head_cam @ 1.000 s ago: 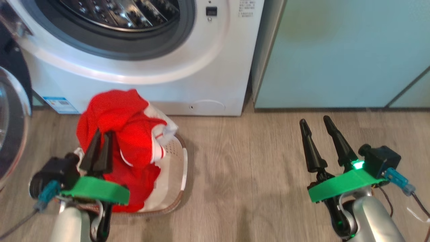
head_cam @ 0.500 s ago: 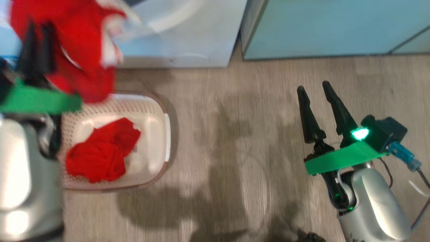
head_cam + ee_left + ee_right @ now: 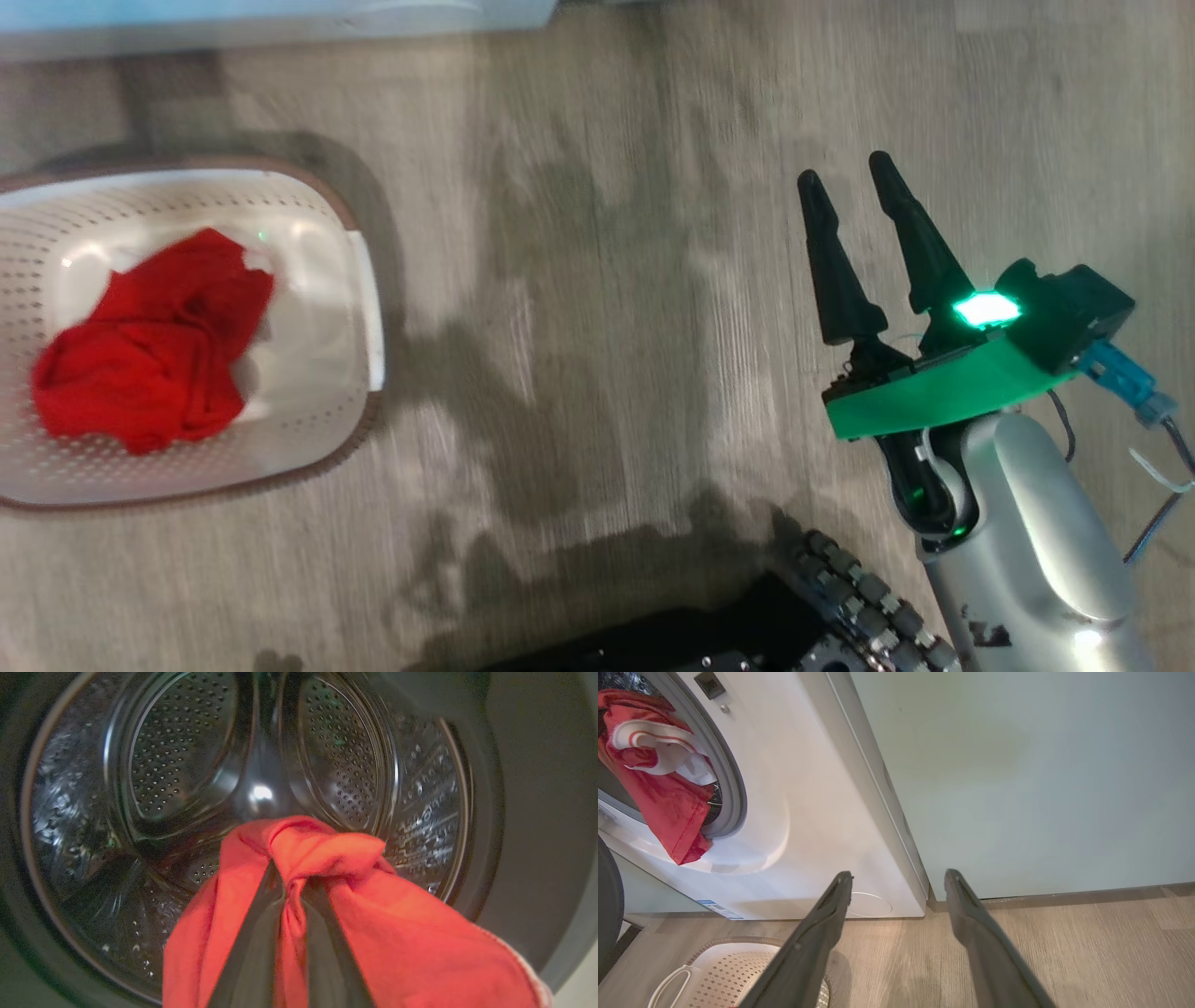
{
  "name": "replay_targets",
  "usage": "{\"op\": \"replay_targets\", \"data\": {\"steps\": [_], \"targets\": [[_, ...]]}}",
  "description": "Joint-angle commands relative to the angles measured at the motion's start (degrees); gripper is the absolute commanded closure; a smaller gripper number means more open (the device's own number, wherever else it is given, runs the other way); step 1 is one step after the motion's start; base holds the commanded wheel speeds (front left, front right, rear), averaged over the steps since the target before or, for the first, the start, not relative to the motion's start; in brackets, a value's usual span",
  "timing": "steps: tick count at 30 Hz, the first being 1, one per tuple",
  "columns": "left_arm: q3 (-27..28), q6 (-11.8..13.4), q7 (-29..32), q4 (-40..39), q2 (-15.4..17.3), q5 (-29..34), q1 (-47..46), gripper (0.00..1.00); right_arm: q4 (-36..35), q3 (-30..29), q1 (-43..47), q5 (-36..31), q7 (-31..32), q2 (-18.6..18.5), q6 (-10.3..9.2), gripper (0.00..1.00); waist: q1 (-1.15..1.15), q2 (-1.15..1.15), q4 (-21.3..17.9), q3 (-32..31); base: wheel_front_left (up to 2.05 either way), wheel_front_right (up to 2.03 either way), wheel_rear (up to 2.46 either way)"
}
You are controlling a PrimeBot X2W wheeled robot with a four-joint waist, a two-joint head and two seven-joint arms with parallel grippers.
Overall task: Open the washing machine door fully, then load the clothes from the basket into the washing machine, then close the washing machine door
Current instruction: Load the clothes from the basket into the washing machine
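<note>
The cream perforated basket (image 3: 322,411) sits on the floor at the left of the head view, with one crumpled red garment (image 3: 154,345) inside. My left gripper (image 3: 289,882) is shut on another red garment (image 3: 397,952), held at the mouth of the steel drum (image 3: 177,765); cloth hides its fingertips. From the right wrist view that garment (image 3: 668,807), with its white patch, hangs over the grey gasket of the white washing machine (image 3: 808,812). The door's dark rim (image 3: 607,891) shows at the left edge, swung open. My right gripper (image 3: 843,170) hovers open over the floor, holding nothing.
A pale teal cabinet (image 3: 1041,779) stands directly right of the machine. Wood-look floor (image 3: 579,280) lies between the basket and my right arm. The robot's dark base (image 3: 747,625) shows at the bottom of the head view. The basket's corner (image 3: 719,970) lies below the machine front.
The head camera has tilted down, so the machine slid out of its top edge. My left gripper lifted one red garment out of the basket to the drum. The right gripper stayed open.
</note>
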Motion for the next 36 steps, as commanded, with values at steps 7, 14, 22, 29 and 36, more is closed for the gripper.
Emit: {"op": "replay_targets", "data": {"steps": [7, 14, 22, 29, 36], "targets": [[-5.0, -0.1, -0.3, 9.3, 8.8, 1.3, -16.9, 1.0, -2.9, 3.4, -1.0, 3.1, -0.5, 0.3, 0.0, 0.0, -0.02, 0.0, -4.3, 7.8, 0.0, 0.0, 0.0], [-8.4, 0.0, -0.2, 16.6, 12.7, 2.6, -32.3, 1.0, -3.0, 5.8, -1.8, 5.0, -0.5, 0.3, 0.0, 0.0, -0.02, 0.0, -6.7, 11.3, 0.0, 0.0, 0.0], [-10.1, 0.2, -0.3, 18.1, 11.5, 3.8, -39.0, 1.0, -2.9, 6.6, -3.1, 6.1, -0.5, 0.3, 0.0, 0.0, -0.02, 0.0, -6.9, 12.7, 0.0, 0.0, 0.0], [-11.5, 0.1, -0.3, 20.5, 11.9, 4.0, -38.3, 1.0, -3.1, 7.0, -4.0, 6.5, -0.5, 0.3, 0.0, 0.0, -0.02, 0.0, -7.1, 13.6, 0.0, 0.0, 0.0], [-14.4, 0.0, -0.3, 28.2, 12.7, 4.5, -40.4, 1.0, -3.3, 8.5, -4.4, 7.5, -0.5, 0.3, 0.0, 0.0, -0.02, 0.0, -8.2, 15.1, 0.0, 0.0, 0.0]]}}
